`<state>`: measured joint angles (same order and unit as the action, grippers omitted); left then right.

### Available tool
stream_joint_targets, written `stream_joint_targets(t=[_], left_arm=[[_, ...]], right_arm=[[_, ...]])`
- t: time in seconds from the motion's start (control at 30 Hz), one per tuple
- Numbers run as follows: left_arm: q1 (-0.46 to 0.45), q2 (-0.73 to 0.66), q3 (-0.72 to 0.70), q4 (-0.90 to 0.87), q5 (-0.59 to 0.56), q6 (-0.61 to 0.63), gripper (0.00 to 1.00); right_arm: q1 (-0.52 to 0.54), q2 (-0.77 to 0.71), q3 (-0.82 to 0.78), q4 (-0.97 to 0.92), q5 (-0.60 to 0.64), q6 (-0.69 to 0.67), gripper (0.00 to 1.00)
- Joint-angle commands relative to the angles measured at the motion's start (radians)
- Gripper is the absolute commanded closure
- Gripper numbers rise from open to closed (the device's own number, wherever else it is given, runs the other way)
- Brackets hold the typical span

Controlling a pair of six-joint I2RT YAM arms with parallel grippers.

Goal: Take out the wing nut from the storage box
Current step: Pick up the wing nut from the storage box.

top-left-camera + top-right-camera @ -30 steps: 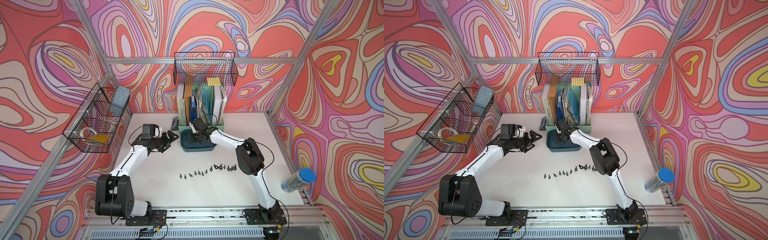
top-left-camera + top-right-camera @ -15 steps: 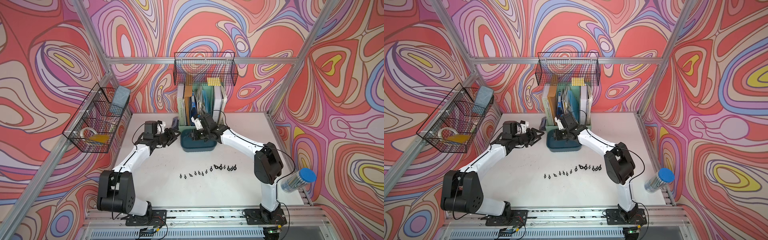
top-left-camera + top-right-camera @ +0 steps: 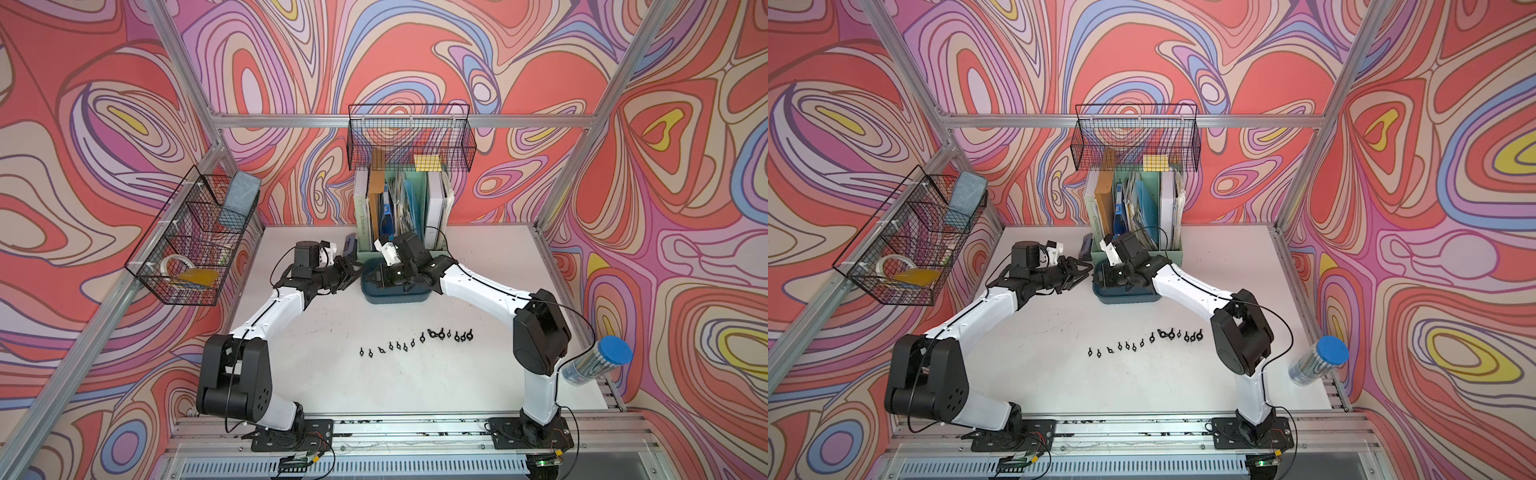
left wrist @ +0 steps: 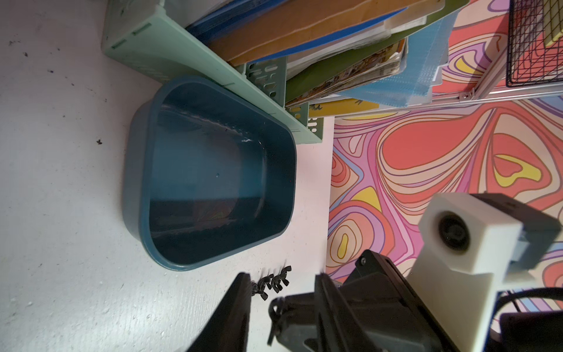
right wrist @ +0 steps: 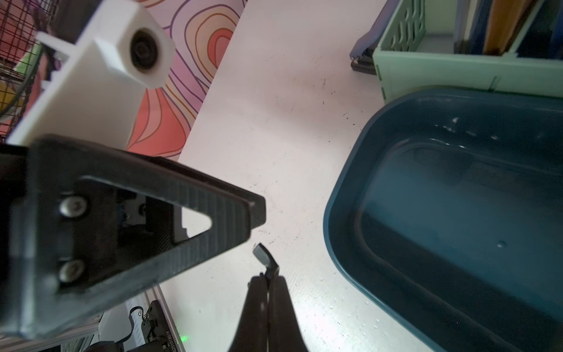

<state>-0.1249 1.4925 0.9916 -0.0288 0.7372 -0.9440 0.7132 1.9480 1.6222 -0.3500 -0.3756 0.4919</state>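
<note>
The dark teal storage box (image 3: pixel 395 297) (image 3: pixel 1126 300) stands in front of the file holder. Both wrist views show its inside (image 4: pixel 210 183) (image 5: pixel 457 213) bare. My right gripper (image 5: pixel 268 278) (image 3: pixel 372 275) is shut on a small black wing nut (image 5: pixel 263 256) that sticks out past its tips, held above the table just off the box's left rim. My left gripper (image 4: pixel 281 275) (image 3: pixel 352 271) faces it, jaws apart. In the left wrist view the held wing nut (image 4: pixel 275 307) lies between the left fingers (image 4: pixel 239 301); contact does not show.
Several wing nuts (image 3: pixel 415 341) (image 3: pixel 1144 338) lie in a row mid-table. A mint-green file holder (image 3: pixel 399 216) stands behind the box, with a dark blue stapler (image 3: pixel 350 245) beside it. Black wire baskets (image 3: pixel 409 139) (image 3: pixel 195 241) hang at the back and left. A blue-capped tube (image 3: pixel 598 361) lies at the right edge.
My right gripper rose out of the box and swung left, still shut. My left gripper moved right toward it, and its jaws narrowed.
</note>
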Motion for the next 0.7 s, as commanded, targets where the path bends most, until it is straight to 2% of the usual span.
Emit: stream_joint_targets(t=[0.0, 0.2, 0.67], left_arm=[[-0.001, 0.004, 0.000, 0.025, 0.008, 0.000, 0.61], [-0.001, 0.000, -0.005, 0.059, 0.034, -0.018, 0.69], [-0.014, -0.008, -0.045, 0.089, 0.060, -0.036, 0.77]], right_arm=[[0.005, -0.034, 0.005, 0.023, -0.022, 0.017, 1.00], [0.003, -0.022, 0.016, 0.016, -0.024, 0.020, 1.00], [0.005, -0.003, 0.034, 0.005, 0.005, 0.019, 1.00]])
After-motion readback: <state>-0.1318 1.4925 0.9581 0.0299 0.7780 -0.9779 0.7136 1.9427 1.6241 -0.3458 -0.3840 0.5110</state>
